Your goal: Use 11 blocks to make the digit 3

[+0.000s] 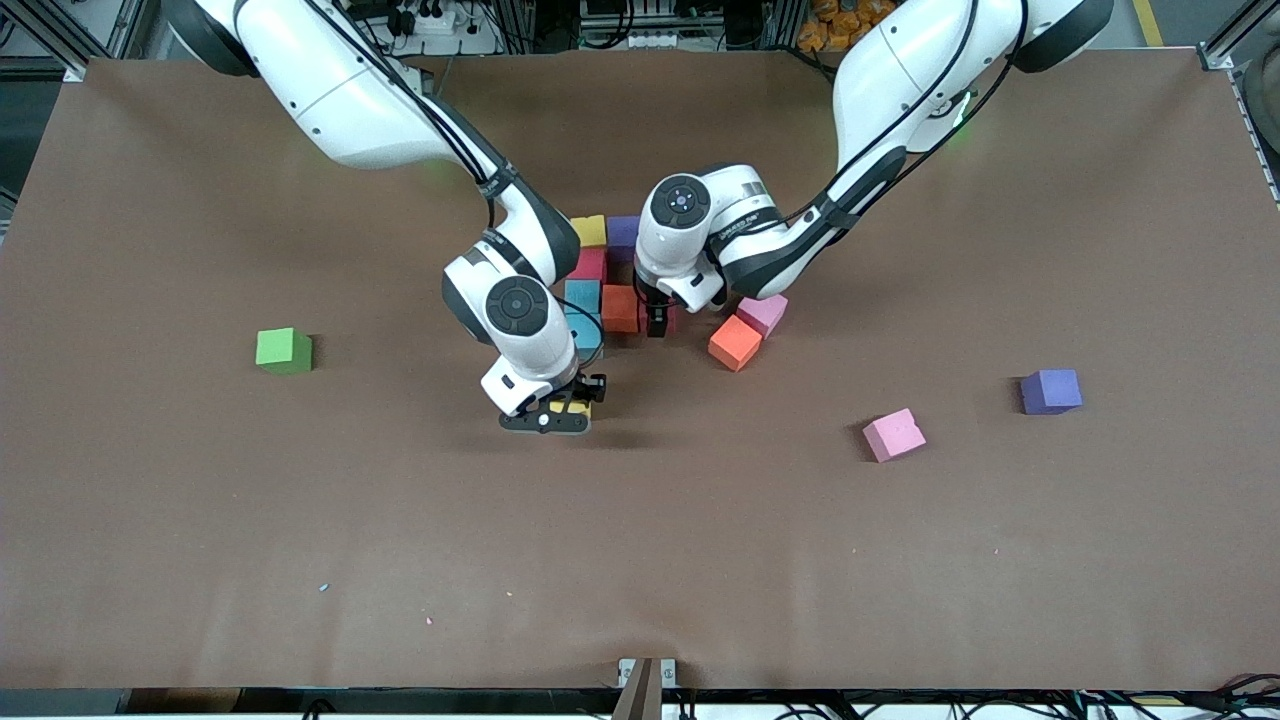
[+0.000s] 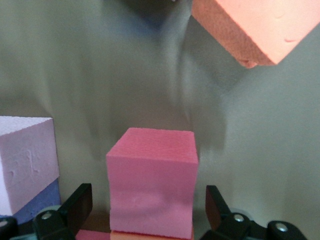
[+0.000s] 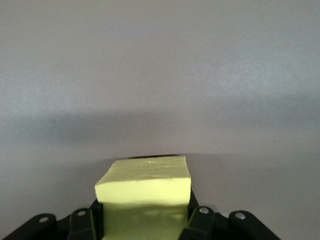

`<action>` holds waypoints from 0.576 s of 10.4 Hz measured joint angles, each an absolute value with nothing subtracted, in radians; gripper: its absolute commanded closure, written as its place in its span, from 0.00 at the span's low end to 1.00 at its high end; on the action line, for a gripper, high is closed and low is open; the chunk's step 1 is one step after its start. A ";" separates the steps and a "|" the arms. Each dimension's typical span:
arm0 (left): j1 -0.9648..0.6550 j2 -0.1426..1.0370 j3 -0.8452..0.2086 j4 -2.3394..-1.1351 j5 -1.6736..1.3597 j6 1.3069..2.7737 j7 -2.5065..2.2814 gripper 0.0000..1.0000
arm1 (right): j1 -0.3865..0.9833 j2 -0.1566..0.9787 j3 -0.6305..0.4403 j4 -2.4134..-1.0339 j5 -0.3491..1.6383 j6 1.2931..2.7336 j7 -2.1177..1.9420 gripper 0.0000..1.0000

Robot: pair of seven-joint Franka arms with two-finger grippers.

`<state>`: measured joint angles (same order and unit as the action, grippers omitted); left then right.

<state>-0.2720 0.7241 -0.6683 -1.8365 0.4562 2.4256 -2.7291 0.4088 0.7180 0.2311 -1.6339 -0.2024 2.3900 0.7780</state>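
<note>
Two pink blocks (image 1: 893, 434) are lying loose; the right tool (image 3: 145, 222) is gripping a yellow block (image 3: 145, 187), the left tool (image 2: 150, 212) gaping around a red block (image 2: 152, 190).

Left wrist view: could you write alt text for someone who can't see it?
A pink block stands between the left end effector's open black fingers, untouched by either. Beside it is a pale pink block next to a blue one; an orange block lies nearby on the brown table.
</note>
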 measured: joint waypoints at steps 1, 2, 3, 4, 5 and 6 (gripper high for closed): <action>-0.271 0.717 -0.668 -1.833 0.458 2.410 -2.729 0.00 | 0.409 0.713 0.241 -1.648 -0.202 2.397 0.791 1.00; -0.269 0.703 -0.668 -1.832 0.461 2.395 -2.726 0.00 | 0.409 0.705 0.251 -1.652 -0.203 2.397 0.809 1.00; -0.266 0.684 -0.668 -1.831 0.463 2.379 -2.723 0.00 | 0.409 0.695 0.256 -1.657 -0.203 2.397 0.816 1.00; -0.265 0.661 -0.669 -1.831 0.465 2.357 -2.722 0.00 | 0.409 0.685 0.259 -1.665 -0.204 2.397 0.817 1.00; -0.265 0.635 -0.670 -1.831 0.466 2.331 -2.717 0.00 | 0.409 0.680 0.260 -1.671 -0.205 2.397 0.817 1.00; -0.265 0.612 -0.671 -1.831 0.467 2.307 -2.707 0.00 | 0.409 0.679 0.260 -1.673 -0.209 2.397 0.817 1.00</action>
